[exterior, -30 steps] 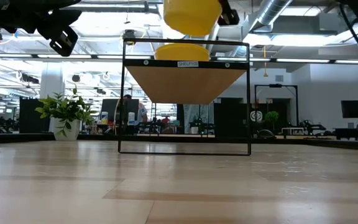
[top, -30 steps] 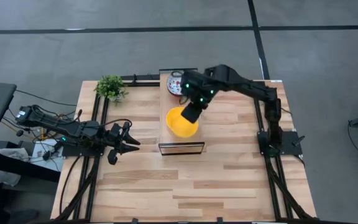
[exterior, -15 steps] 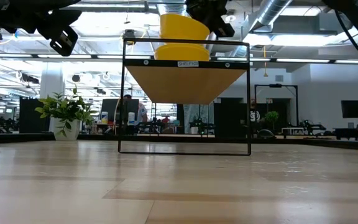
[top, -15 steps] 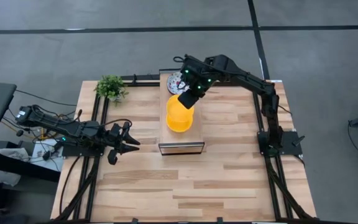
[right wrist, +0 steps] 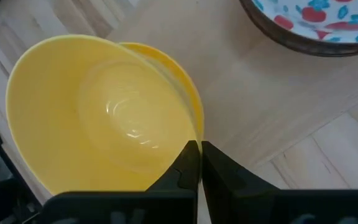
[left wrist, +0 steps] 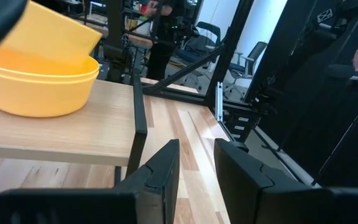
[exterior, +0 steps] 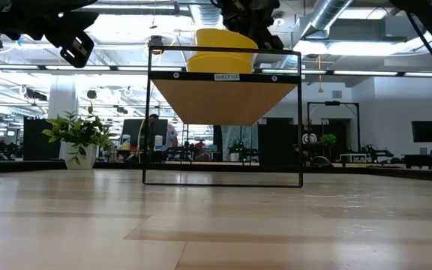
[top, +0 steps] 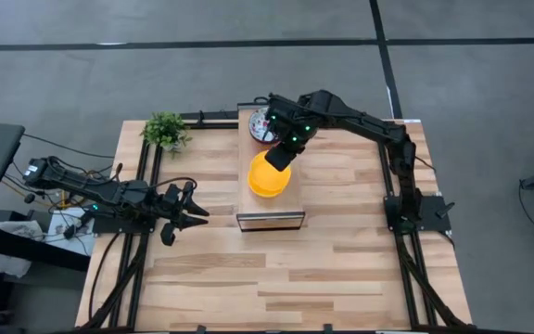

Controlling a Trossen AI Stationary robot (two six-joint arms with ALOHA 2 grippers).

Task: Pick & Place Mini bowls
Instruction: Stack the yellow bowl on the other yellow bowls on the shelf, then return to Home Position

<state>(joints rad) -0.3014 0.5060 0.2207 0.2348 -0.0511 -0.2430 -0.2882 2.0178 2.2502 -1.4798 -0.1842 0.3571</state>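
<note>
A small shelf [top: 272, 210] with a wooden top and a black frame stands at the table's middle. One plain yellow mini bowl [exterior: 218, 63] rests upright on the shelf top. A second yellow mini bowl [right wrist: 92, 118] hangs tilted over it with its lower part inside the first bowl's rim. My right gripper [right wrist: 199, 155] is shut on this second bowl. A white mini bowl with red and blue speckles [top: 262, 125] sits on the shelf's far end. My left gripper [left wrist: 196, 177] waits open and level at the table's left [top: 196, 215], holding nothing. My right gripper pinches the tilted yellow bowl by its rim [right wrist: 194, 138]. One finger is inside the bowl and one is outside. The fingers come steeply from above. The bowl [exterior: 223, 39] tips down away from the fingers into the lower bowl. Whether the two bowls touch cannot be told.
A small green potted plant [top: 165, 130] stands at the table's far left corner. Bare wooden table lies in front of the shelf and to both sides of it. The room beyond the table shows in the low view.
My right gripper has come down and gone a little toward the table's far edge, still shut on the yellow bowl. The bowl has sunk from well above the shelf and tipped. Its lower part now lies inside the yellow bowl on the shelf.
</note>
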